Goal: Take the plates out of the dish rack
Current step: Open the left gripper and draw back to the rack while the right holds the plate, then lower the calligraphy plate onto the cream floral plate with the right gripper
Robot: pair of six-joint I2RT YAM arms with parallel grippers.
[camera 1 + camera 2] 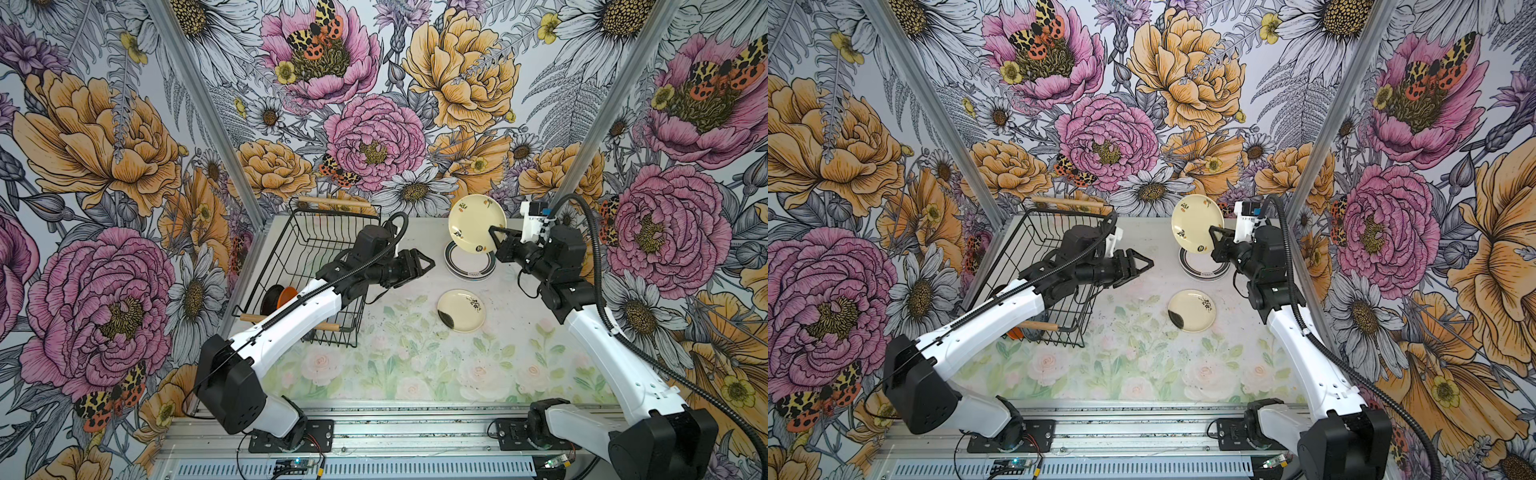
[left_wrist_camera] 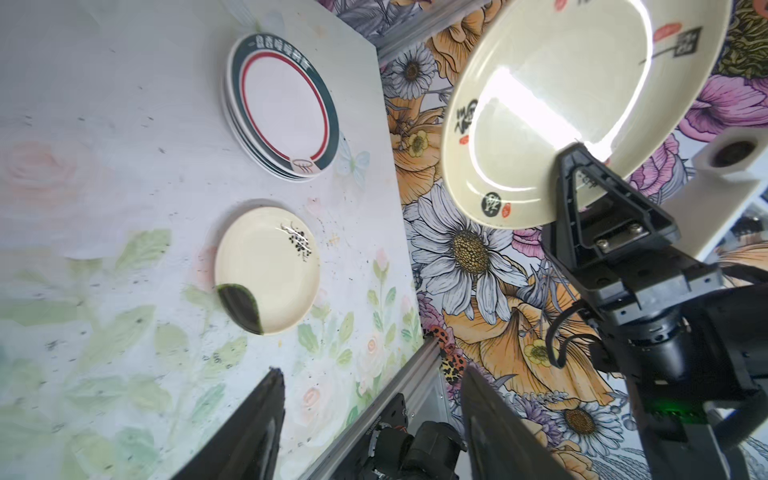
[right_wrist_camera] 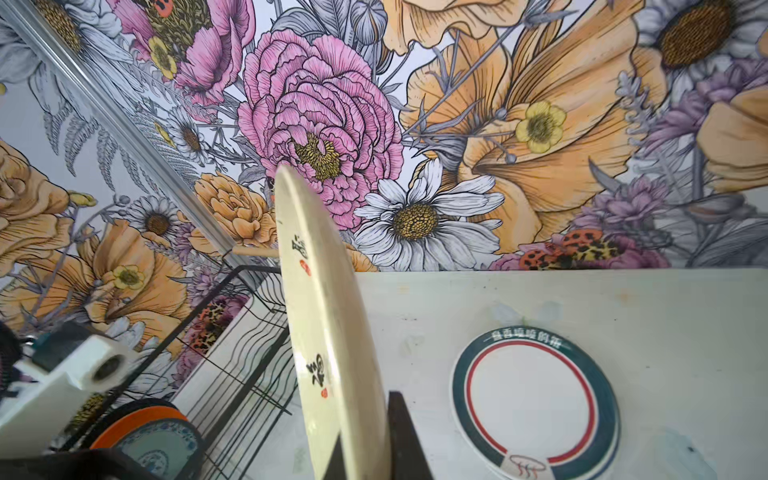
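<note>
Top view, dish rack (image 1: 286, 257): left rear of table (image 1: 415, 365), orange plate (image 1: 286, 296) standing inside
Stacked plates (image 1: 469, 272): right rear, lying flat
Cream plate (image 1: 476, 222): upright above stack, rim pinched by right gripper (image 1: 495, 237)
Left gripper (image 2: 372, 370): jaws apart, holding nothing

A cream plate (image 3: 328, 332) with small black and red marks is held upright, edge-on, pinched at its lower rim between the dark jaws. To one side, clear of it, a short stack of white plates (image 3: 536, 407) ringed in dark green and red lies flat on the pale surface (image 3: 623, 307). To the other side, the black wire dish rack (image 3: 232, 332) holds an orange plate (image 3: 141, 415) and a teal-patterned plate (image 3: 162, 449).
</note>
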